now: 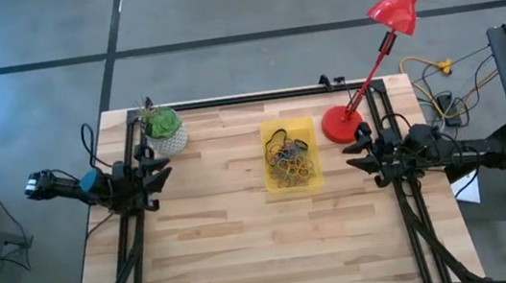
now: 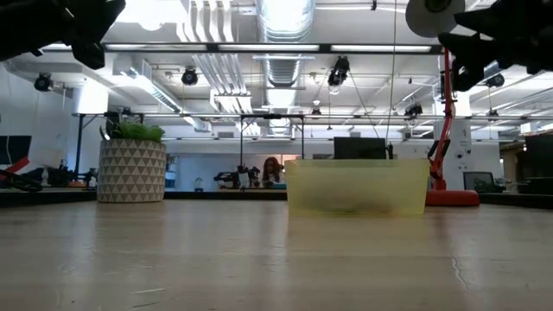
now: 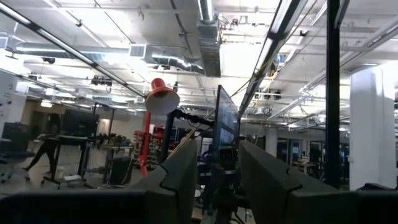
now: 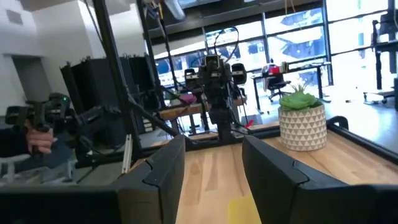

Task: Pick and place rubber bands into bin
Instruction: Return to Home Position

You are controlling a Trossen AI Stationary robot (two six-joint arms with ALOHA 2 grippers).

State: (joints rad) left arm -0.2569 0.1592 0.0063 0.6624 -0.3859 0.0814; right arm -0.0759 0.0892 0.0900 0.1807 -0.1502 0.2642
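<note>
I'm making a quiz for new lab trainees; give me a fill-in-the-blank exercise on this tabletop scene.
The rubber bands lie inside the bin, whose colour is ___.
The plant pot stands on the ___ arm's side of the bin.
The left end effector and right end effector are both ___, holding nothing.
Missing words: yellow; left; open.

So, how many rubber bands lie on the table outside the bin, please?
0 visible; the rubber bands all lie tangled in the bin, though very thin ones could escape notice.
</note>
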